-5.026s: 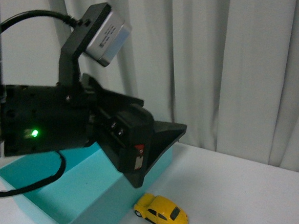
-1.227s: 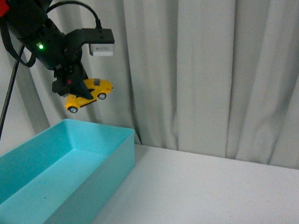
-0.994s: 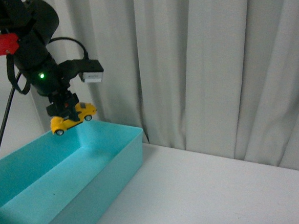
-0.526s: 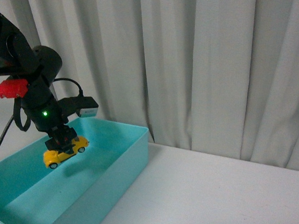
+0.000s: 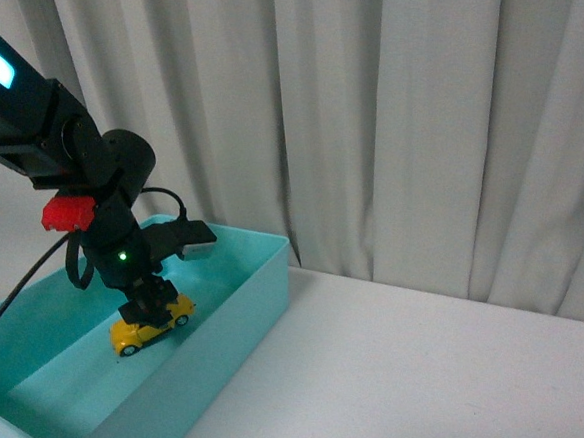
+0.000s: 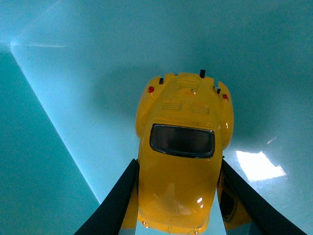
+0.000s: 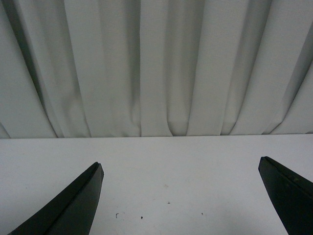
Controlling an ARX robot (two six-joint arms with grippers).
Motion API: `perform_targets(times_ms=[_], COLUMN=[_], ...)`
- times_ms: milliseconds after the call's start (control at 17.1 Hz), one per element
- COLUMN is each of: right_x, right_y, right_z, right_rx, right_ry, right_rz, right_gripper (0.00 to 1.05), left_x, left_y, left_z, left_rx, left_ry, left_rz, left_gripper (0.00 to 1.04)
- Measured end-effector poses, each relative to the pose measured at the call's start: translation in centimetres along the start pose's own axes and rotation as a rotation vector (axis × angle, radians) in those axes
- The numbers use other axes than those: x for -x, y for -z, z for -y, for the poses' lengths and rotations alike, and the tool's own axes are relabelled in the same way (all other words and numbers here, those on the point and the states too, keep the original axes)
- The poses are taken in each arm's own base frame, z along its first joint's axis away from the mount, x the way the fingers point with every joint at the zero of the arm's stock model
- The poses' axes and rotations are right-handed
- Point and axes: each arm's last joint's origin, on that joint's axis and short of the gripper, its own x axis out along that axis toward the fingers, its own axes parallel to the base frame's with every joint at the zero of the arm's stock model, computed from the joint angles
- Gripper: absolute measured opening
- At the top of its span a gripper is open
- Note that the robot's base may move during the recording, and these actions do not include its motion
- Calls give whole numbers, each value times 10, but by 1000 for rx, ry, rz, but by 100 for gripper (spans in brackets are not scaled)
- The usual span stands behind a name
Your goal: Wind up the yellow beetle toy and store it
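The yellow beetle toy [image 5: 151, 324] is down inside the turquoise bin [image 5: 266, 281], at or just above its floor. My left gripper [image 5: 146, 307] reaches in from above and is shut on the car's sides. In the left wrist view the yellow beetle toy [image 6: 182, 147] fills the middle, roof and dark rear window facing the camera, both black fingers [image 6: 115, 205] pressed against its flanks. My right gripper [image 7: 181, 196] is open over bare white table, nothing between its fingers; it is out of the front view.
The bin's near wall [image 5: 185, 407] and right wall stand taller than the toy. White table [image 5: 433, 370] stretches to the right of the bin. A pale curtain [image 5: 415, 120] hangs along the back. A black cable [image 5: 16, 288] trails from the left arm over the bin's left side.
Over the last second my left arm has lowered the toy a little further down inside the bin. Five seconds ago the toy stood on the table beside the bin.
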Motion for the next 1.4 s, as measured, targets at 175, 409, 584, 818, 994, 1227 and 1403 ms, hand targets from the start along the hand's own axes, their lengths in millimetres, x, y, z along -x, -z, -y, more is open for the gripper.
perform_targets(times_ms=[175,409,584,818,994,1227,1403], right_x=[0,0,0,0,0,0,0], right_y=[0,0,0,0,0,0,0], right_z=[0,0,0,0,0,0,0], right_rx=[0,0,0,0,0,0,0], right_ry=[0,0,0,0,0,0,0], right_rz=[0,0,0,0,0,0,0], right_gripper=[98,98,98,98,98,98,98], left_x=[-4,-7,12,94,152,218,246], left_y=[0,3,2,4,24,68,102], left_z=[0,3,3,-32,-48,-45,-32], left_rx=[4,6,8,81,174,241,314], left_ry=[-1,24,59,63,99,55,-157], left_rz=[0,-4,52,304,523,837,1020], left_gripper=[44,97,98,98,98,98,89])
